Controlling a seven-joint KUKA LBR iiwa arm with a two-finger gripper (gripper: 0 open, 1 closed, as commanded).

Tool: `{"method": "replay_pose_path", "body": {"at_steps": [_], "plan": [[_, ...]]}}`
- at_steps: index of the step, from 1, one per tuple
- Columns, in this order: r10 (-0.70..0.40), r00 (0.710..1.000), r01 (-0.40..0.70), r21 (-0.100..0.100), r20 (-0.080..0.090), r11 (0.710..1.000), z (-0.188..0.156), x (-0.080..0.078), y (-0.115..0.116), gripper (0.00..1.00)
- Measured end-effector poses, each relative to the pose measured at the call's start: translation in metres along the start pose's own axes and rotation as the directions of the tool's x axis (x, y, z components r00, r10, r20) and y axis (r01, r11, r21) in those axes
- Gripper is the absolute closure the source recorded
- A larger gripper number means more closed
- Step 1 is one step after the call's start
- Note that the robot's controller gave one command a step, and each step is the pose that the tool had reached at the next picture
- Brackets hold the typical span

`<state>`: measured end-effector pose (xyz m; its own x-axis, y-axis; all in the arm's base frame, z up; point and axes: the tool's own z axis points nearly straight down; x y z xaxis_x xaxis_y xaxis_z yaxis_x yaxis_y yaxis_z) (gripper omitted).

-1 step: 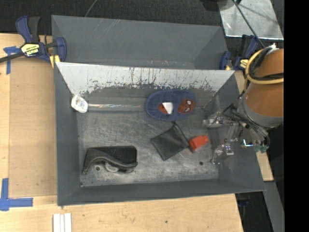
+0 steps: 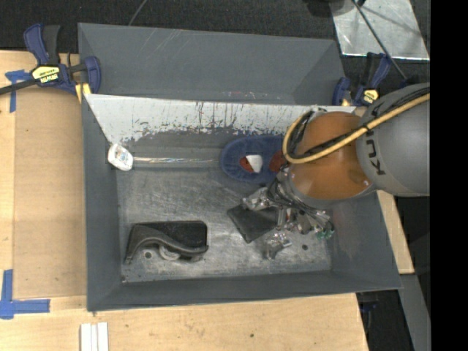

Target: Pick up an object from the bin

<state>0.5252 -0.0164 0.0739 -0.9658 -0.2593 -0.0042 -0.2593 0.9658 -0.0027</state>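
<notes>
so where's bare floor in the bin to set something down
The widest bare floor lies mid-bin, between the small white cap-like piece, the black curved handle-shaped object and the blue round dish. The right side is crowded: the gripper hangs by a dark grey flat square.

The orange cover (image 2: pixel 327 161) hides the right side of the blue bowl (image 2: pixel 235 161). The gripper (image 2: pixel 282 236) overlaps one end of a dark flat piece (image 2: pixel 248 224). The white thing (image 2: pixel 120 156) at the left wall is too small to identify.
</notes>
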Motion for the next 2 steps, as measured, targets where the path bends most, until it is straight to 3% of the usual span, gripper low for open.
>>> {"method": "replay_pose_path", "body": {"at_steps": [1, 2], "plan": [[0.000, 1.000, 0.000, 0.003, 0.022, 1.000, -0.005, -0.006, 0.000, 1.00], [-0.053, 0.999, 0.053, 0.002, 0.008, 0.999, -0.141, -0.002, -0.008, 1.00]]}}
